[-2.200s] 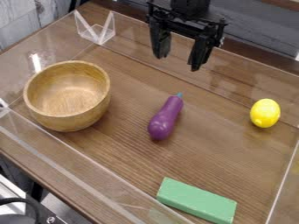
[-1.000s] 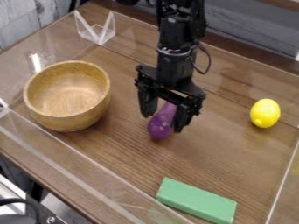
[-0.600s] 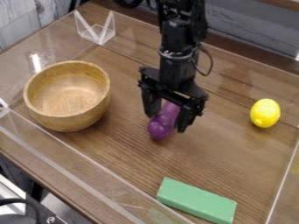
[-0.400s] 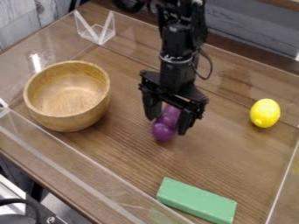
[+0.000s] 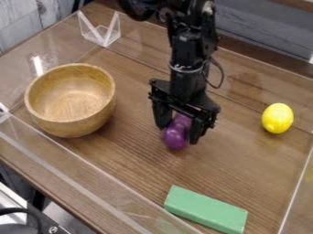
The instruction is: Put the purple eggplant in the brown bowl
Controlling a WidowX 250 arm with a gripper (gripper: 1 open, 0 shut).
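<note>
The purple eggplant [image 5: 177,137] lies on the wooden table, right of the brown bowl [image 5: 71,99]. My gripper [image 5: 178,128] points straight down over the eggplant, open, with one black finger on each side of it. The arm hides the eggplant's upper end; only its rounded lower end shows between the fingers. The bowl stands at the left with nothing in it.
A yellow lemon [image 5: 277,118] lies at the right. A green block [image 5: 206,209] sits near the front edge. A clear plastic stand [image 5: 99,29] is at the back left. Low clear walls [image 5: 73,169] border the table.
The gripper has sunk a little lower around the eggplant, jaws still open. The eggplant has shifted slightly to the right; the bowl and lemon have stayed where they were.
</note>
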